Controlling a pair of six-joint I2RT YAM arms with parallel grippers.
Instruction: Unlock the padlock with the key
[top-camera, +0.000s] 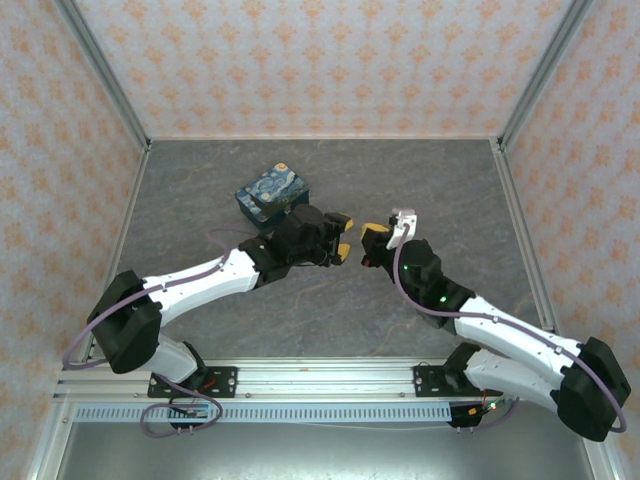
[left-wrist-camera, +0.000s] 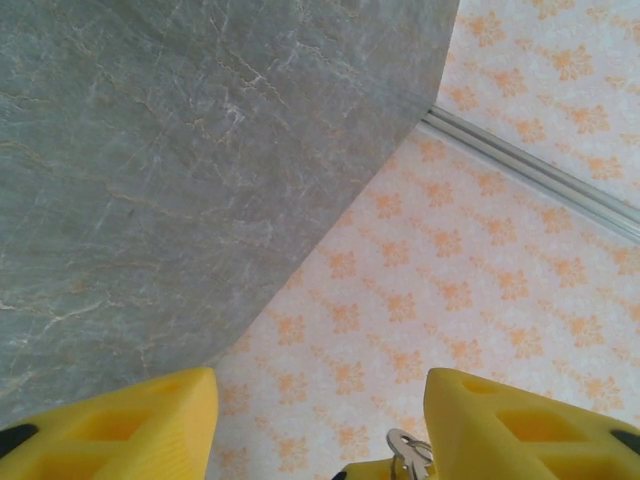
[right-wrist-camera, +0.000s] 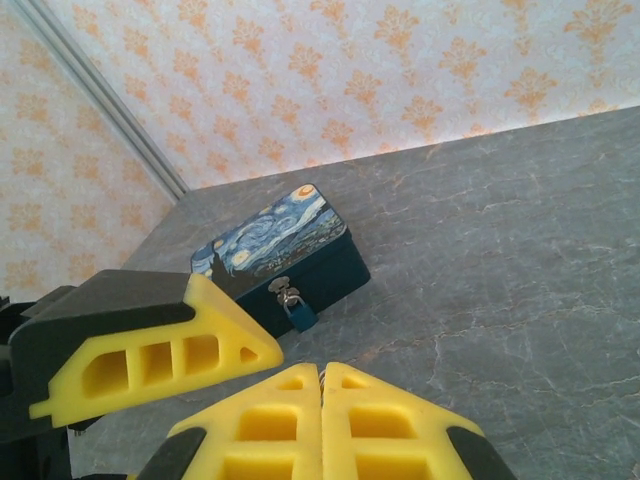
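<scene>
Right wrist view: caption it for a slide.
Tiny teal padlock hangs on the blue swirl-print box, beyond shut yellow jaws.

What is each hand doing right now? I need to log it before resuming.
Left hand: open; nothing in it yet.
Right hand: closed, holding the key.

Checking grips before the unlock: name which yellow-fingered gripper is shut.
The right gripper: its yellow fingers press flat together. The left gripper has a wide gap between its fingers.
</scene>
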